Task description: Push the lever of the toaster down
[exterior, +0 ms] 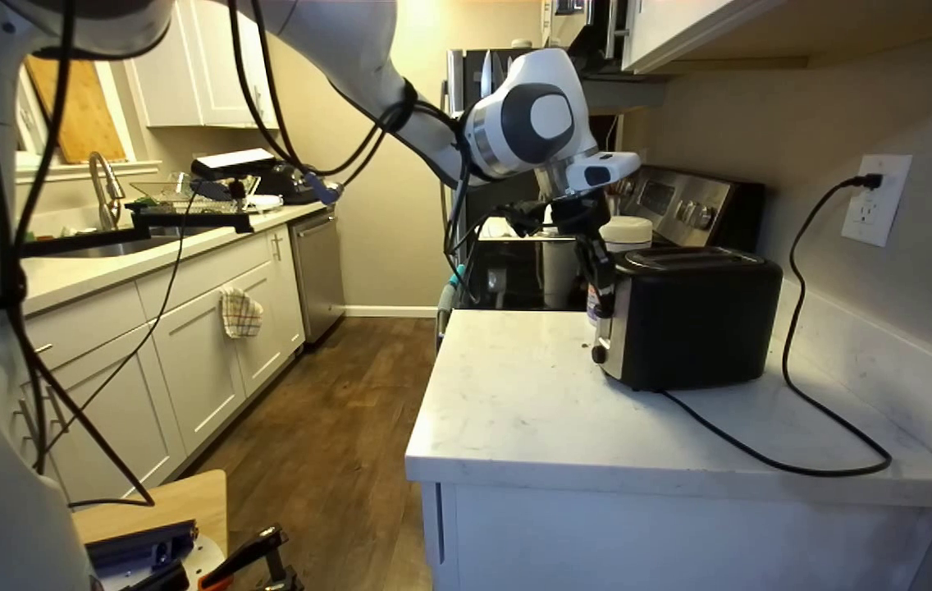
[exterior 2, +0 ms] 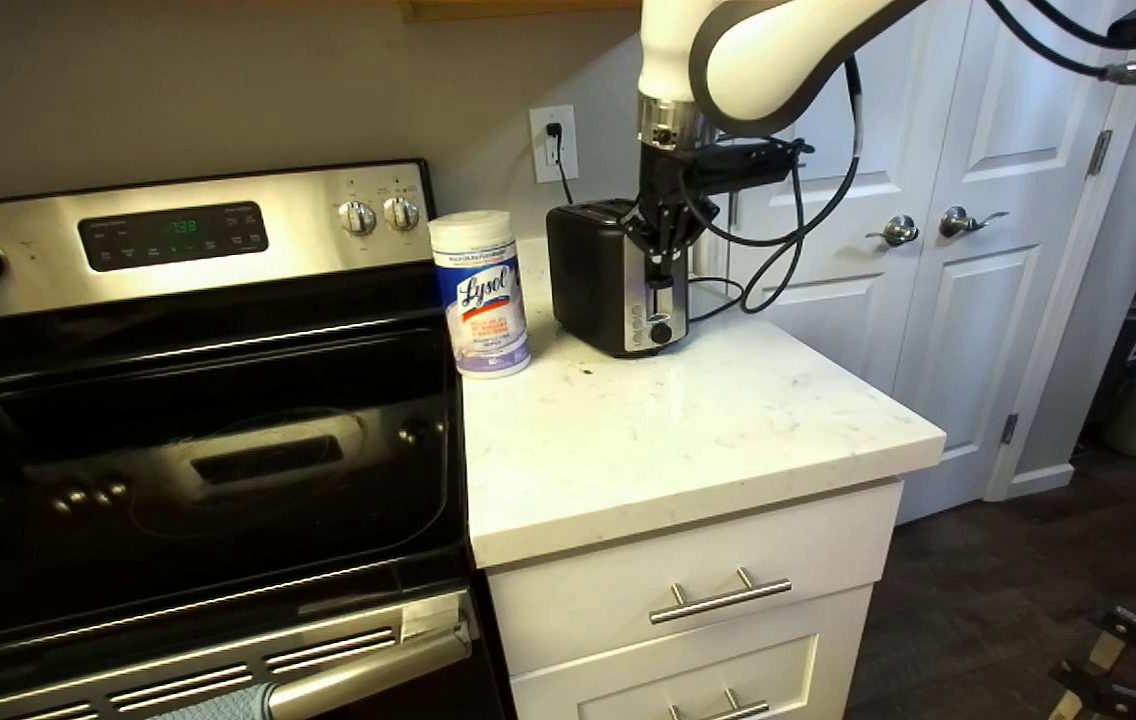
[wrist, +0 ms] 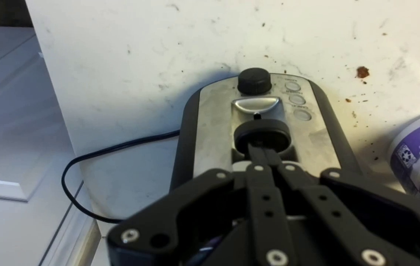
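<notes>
The black toaster (exterior: 700, 320) with a silver end panel stands on the counter; it also shows in an exterior view (exterior 2: 590, 275) and in the wrist view (wrist: 215, 129). Its lever (wrist: 261, 129) is a round dark knob above the lower end of its slot, over the dial (wrist: 254, 81). My gripper (wrist: 264, 151) is shut, with its fingertips together at the lever's upper side. They appear to touch it. In both exterior views the gripper (exterior: 602, 294) (exterior 2: 663, 270) points down along the toaster's panel, and the lever is mostly hidden by or merges with the dark fingers.
A Lysol wipes canister (exterior 2: 483, 300) stands beside the toaster, near the stove (exterior 2: 228, 440). The power cord (exterior: 827, 471) loops over the white counter (exterior: 515, 394) to the wall outlet (exterior: 876, 201). The wall is behind the toaster.
</notes>
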Controlling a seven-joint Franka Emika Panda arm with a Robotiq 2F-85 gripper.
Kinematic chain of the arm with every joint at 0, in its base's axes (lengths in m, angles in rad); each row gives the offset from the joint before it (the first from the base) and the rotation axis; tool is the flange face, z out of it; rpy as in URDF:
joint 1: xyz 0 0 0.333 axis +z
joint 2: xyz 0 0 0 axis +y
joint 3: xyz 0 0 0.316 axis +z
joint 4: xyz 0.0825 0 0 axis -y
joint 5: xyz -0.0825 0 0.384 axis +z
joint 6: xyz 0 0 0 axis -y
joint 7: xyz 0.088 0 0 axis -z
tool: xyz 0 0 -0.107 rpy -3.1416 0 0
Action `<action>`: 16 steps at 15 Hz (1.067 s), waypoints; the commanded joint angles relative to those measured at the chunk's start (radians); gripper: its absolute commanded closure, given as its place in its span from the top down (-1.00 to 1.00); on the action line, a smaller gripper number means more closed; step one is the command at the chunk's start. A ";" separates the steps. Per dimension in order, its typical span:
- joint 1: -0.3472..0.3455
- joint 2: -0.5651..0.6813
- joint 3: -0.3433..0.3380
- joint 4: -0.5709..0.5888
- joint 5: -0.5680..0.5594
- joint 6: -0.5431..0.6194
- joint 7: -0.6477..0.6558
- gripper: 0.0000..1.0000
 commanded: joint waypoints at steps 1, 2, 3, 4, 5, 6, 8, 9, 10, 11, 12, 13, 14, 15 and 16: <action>0.004 -0.005 -0.013 -0.050 -0.043 0.055 0.025 -0.99; 0.005 -0.003 -0.014 -0.056 -0.050 0.062 0.026 -0.99; 0.005 -0.004 -0.015 -0.063 -0.056 0.071 0.021 -0.99; 0.005 -0.003 -0.016 -0.071 -0.066 0.089 0.019 -0.99; 0.004 -0.001 -0.016 -0.080 -0.075 0.105 0.015 -0.99; 0.004 0.002 -0.017 -0.087 -0.083 0.121 0.014 -0.99; 0.001 0.014 -0.017 -0.101 -0.083 0.154 0.011 -0.99; -0.001 0.020 -0.018 -0.109 -0.076 0.172 0.008 -0.99; -0.004 0.029 -0.017 -0.112 -0.063 0.184 0.001 -0.99; -0.004 0.041 -0.017 -0.114 -0.057 0.188 -0.002 -0.99; -0.006 0.046 -0.014 -0.116 -0.044 0.186 -0.013 -0.99; -0.007 0.052 -0.012 -0.115 -0.033 0.186 -0.022 -0.99; -0.007 0.054 -0.012 -0.113 -0.032 0.184 -0.023 -0.99; -0.007 0.055 -0.013 -0.112 -0.033 0.186 -0.021 -0.99; -0.007 0.054 -0.013 -0.112 -0.033 0.184 -0.020 -0.99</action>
